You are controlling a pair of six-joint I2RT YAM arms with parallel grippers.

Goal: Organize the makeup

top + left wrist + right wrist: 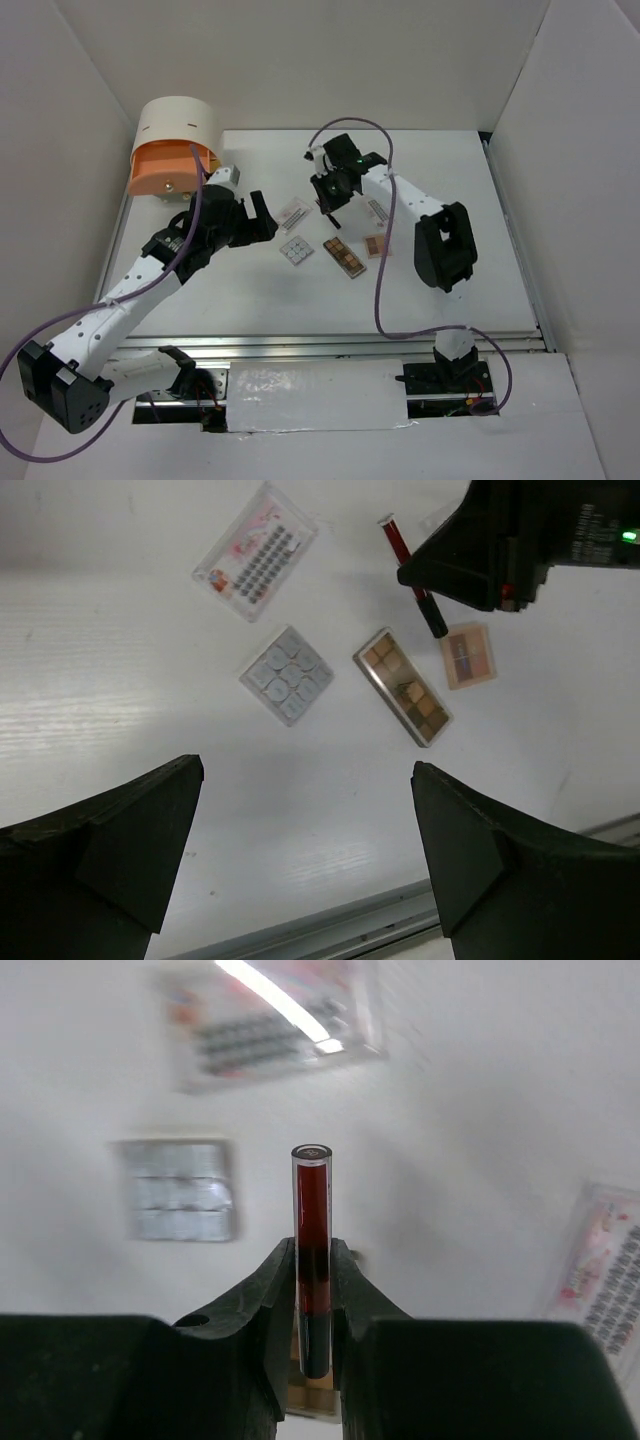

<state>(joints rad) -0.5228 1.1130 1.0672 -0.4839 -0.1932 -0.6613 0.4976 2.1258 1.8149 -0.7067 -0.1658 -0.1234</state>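
R pincer (pixel 312 1265) shut narrow on red tube (pixel 312 1200) — gripped low, tip out past fingers, seemingly clear of counter (pixel 300 300), prob. for carrying to a sorted spot | L pincer (pixel 305 775) wide, empty, above white sq. palette (pixel 287 675) & brown palette (pixel 402 686) — likely next pick | sachet (pixel 255 552) flat beyond.

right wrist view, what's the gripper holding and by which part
The right gripper holds the red tube near its dark end; the red end sticks out past the gripper.
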